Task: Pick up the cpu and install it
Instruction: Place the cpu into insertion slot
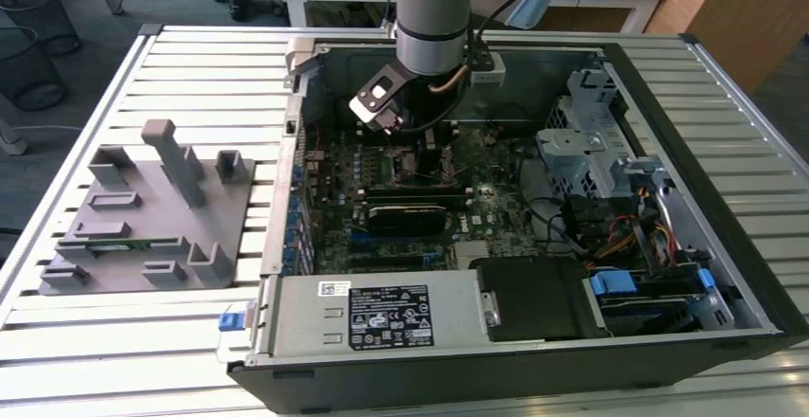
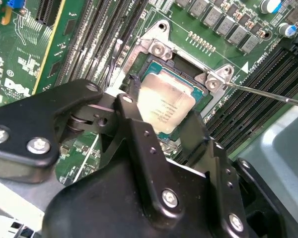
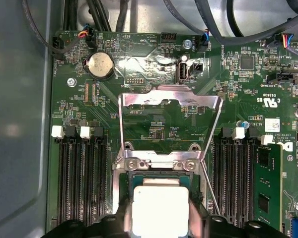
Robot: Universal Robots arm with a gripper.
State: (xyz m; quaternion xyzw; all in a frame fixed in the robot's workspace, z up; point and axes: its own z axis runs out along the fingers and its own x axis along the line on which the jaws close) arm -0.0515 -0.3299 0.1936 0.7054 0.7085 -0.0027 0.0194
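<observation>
Pinching cpu (image 2: 165,101) by two opposite edges between gripper (image 2: 164,111) jaws, at or just above open socket (image 2: 161,63); pickup done, seating not confirmable, retention frame (image 3: 169,96) flipped back, not yet closed.

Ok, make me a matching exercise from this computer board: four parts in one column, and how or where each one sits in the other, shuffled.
Parts
1. shiny silver-grey square cpu
2. hinged silver metal retention frame
3. long narrow green memory stick
4. round silver coin battery

States
A. plugged in beside the empty black slots
B. lying flat in its round holder
C. held by the black gripper at the black socket
D. swung open, lying back

Pairs: 1-C, 2-D, 3-A, 4-B
</observation>
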